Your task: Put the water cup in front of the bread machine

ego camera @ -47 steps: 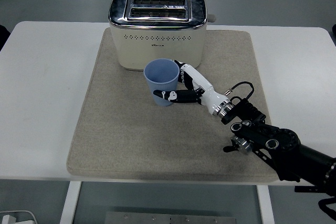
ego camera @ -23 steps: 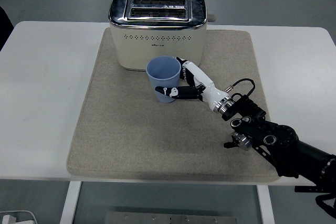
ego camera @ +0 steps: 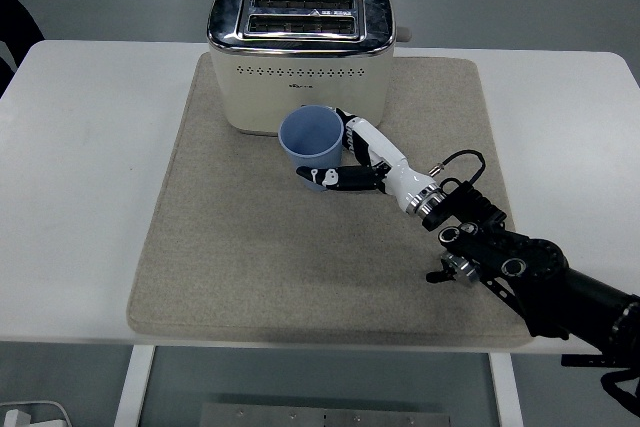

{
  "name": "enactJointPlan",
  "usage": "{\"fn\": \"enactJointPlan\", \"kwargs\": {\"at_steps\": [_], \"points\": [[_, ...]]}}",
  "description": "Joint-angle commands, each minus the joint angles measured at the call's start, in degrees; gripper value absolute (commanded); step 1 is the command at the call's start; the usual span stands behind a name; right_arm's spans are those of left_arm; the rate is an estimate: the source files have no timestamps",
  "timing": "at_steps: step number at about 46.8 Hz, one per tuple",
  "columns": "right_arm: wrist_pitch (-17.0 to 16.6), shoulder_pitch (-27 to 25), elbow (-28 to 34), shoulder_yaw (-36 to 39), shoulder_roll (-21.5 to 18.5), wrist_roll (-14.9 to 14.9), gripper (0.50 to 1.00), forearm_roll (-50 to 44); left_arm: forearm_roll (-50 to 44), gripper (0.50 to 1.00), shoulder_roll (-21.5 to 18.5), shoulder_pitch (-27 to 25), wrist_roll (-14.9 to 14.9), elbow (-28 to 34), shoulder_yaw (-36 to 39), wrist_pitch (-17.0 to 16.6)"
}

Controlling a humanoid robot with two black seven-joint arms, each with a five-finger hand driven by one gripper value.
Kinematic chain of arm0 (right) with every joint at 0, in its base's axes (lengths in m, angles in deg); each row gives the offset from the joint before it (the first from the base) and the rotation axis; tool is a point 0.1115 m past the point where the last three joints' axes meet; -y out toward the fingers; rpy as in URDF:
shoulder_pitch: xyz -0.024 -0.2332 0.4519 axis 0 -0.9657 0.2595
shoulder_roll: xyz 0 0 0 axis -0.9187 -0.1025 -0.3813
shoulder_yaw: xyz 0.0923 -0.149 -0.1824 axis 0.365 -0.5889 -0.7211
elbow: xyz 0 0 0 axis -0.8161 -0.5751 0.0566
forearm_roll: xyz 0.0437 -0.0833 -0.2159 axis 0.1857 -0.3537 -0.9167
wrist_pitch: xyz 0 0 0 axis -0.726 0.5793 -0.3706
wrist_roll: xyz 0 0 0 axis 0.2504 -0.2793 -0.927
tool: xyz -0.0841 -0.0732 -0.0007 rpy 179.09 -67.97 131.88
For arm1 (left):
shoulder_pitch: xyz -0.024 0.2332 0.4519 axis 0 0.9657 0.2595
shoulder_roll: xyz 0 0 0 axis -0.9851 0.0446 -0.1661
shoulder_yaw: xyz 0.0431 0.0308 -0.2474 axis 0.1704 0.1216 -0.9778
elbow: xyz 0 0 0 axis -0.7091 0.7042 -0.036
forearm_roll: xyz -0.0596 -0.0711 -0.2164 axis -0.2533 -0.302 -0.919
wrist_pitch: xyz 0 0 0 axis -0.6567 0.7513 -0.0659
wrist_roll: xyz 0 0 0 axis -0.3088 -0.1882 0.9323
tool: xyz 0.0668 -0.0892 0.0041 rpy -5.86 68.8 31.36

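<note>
The cup (ego camera: 311, 140), the thing to be placed, is pale blue and stands just in front of the toaster, slightly right of the toaster's middle, with its open mouth facing up and tipped a little toward the camera so the inside shows. Its long axis runs roughly vertical; whether its base sits flat on the mat cannot be told, because the hand hides the lower part.

The counter (ego camera: 80, 197) is white and fills most of the view. On it lies a large grey-beige mat (ego camera: 250, 267), squarish with rounded corners, reaching from the toaster to near the counter's front edge. The toaster (ego camera: 297, 57) stands at the back of the mat: a cream body with a shiny metal top, two long slots running left to right, a row of small holes across its front and a lever on its right end.

The black right arm (ego camera: 540, 287) comes in from the lower right corner and reaches diagonally up and left across the mat. Its right hand (ego camera: 362, 159) is black and white, and its fingers (ego camera: 326, 177) are wrapped around the cup's lower wall, the thumb at the front and the others at the cup's right side.
</note>
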Motion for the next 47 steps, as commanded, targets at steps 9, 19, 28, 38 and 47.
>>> {"fn": "enactJointPlan", "kwargs": {"at_steps": [9,19,28,38,47], "points": [[-0.09,0.15,0.01,-0.08,0.00,0.00,0.917,0.00,-0.02,1.000,0.00,0.00,-0.01,0.00,0.00,0.00],[-0.18,0.59,0.01,-0.09,0.00,0.00,0.917,0.00,-0.02,1.000,0.00,0.00,-0.01,0.00,0.00,0.00],[-1.93,0.85,0.01,0.00,0.00,0.00,0.917,0.17,0.07,1.000,0.00,0.00,-0.01,0.00,0.00,0.00],[-2.11,0.59,-0.08,0.00,0.35,0.00,0.917,0.17,-0.02,1.000,0.00,0.00,0.07,0.00,0.00,0.00],[-2.20,0.32,-0.17,-0.09,2.90,0.00,0.917,0.17,-0.02,1.000,0.00,0.00,-0.01,0.00,0.00,0.00]]}}
